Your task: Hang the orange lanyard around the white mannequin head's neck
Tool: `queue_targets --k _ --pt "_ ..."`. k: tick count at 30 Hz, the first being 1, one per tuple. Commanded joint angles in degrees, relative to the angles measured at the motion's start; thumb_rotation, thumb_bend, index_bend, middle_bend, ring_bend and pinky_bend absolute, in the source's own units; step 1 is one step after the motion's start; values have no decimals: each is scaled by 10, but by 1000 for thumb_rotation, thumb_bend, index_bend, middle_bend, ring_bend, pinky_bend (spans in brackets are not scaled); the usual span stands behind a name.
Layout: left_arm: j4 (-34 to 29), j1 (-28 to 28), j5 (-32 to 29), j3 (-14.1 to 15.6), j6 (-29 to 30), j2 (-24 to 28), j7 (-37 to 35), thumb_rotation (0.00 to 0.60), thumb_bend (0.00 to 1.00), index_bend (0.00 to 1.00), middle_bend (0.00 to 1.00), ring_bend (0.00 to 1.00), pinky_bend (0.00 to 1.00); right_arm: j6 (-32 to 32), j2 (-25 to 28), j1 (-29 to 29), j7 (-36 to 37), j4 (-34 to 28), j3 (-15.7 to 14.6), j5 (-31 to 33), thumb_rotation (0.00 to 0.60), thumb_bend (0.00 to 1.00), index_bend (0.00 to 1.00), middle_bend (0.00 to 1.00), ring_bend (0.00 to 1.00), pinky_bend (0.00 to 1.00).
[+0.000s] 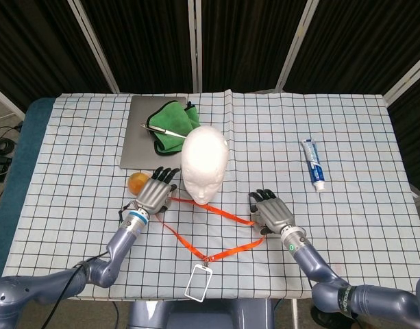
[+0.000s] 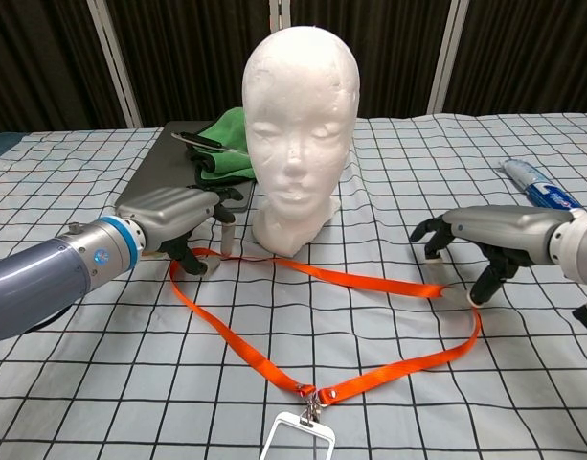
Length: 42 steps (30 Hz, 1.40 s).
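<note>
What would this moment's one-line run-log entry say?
orange lanyard: flat on table | mannequin head: neck bare | left robot hand: over strap | right robot hand: at strap

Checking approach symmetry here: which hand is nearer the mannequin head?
Left. The left hand sits just beside the mannequin head, over the lanyard; the right hand is farther out.
</note>
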Motion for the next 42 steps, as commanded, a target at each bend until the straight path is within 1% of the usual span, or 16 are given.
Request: queue_targets --k 1,6,11,16,20,23,27,31,35,38,42 --pt "5 -2 -4 0 0 -5 3 600 484 571 0 0 0 0 0 0 1 1 -1 -2 600 507 722 104 0 0" --pt "8 -2 -8 -1 5 -10 2 600 489 688 0 0 0 1 1 -2 8 1 -1 -10 600 506 724 105 0 0" --pt "0 2 5 4 21 -6 -5 600 489 706 0 0 0 7 2 -7 18 -1 -1 -25 600 507 731 110 0 0" --pt "-30 13 45 17 55 14 -28 600 489 721 0 0 0 20 9 -15 37 -11 -6 -70 600 507 738 117 0 0" --pt "-71 26 87 34 94 42 -45 600 490 723 0 0 0 39 21 -23 59 -20 -13 -133 600 506 739 124 0 0" --pt "-108 37 113 45 119 67 -57 600 489 724 0 0 0 63 31 -30 83 -21 -22 -194 600 506 739 130 0 0" --pt "-155 54 143 59 156 99 -61 600 489 732 0 0 0 107 40 -42 118 -14 -33 -274 600 507 739 131 0 0" --pt "-206 80 158 68 197 133 -61 600 489 732 0 0 0 154 46 -52 159 -9 -38 -336 600 506 740 143 0 0" --pt "-256 105 147 59 233 161 -48 600 490 732 0 0 0 184 56 -55 186 -19 -31 -366 600 506 740 164 0 0" --pt "-287 114 140 50 245 177 -43 600 490 733 0 0 0 189 69 -54 195 -36 -22 -369 600 507 740 168 0 0" --pt "-338 121 132 33 257 208 -55 600 489 734 0 0 0 198 92 -50 200 -69 3 -363 600 506 742 171 0 0"
